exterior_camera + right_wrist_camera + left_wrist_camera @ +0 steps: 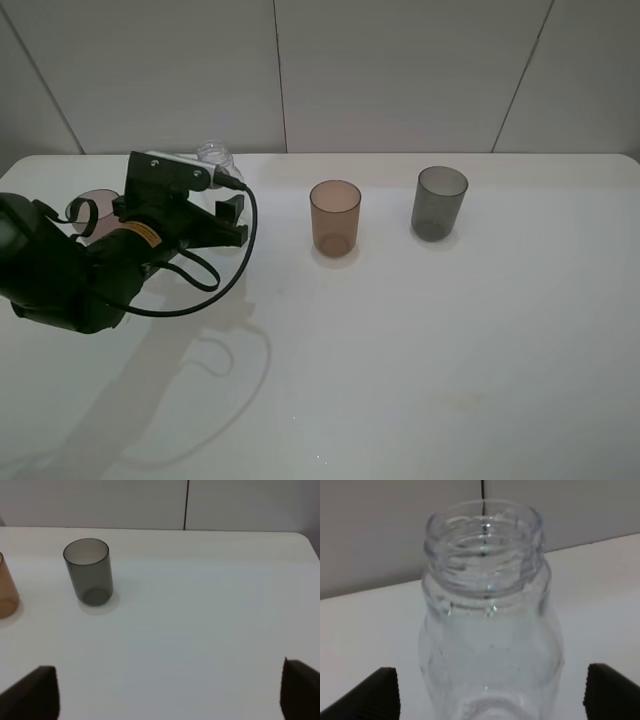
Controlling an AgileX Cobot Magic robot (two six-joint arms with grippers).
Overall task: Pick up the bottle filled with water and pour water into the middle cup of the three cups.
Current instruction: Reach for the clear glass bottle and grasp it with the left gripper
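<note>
While my left gripper (490,700) stands wide, its two dark fingertips (370,695) point toward the bottle (487,630), with a strip of white table (365,625) showing on either side. I am close to the bottle but not touching it. It stands upright and uncapped, its threaded neck toward my left wrist camera. I cannot make out the water inside it.

My right gripper (165,695) is also spread wide and holds nothing, hovering over the bare right part of the table.

From the high view, the bottle sits at the far left of the table, close to the wall (400,70), and only its neck shows above my left arm. The pinkish cup (95,207) peeks out just beside that arm, on its left. Further right, well apart from the bottle, the amber middle cup (335,218) stands upright, and beyond it the grey cup (439,203), both clear of my grippers.
</note>
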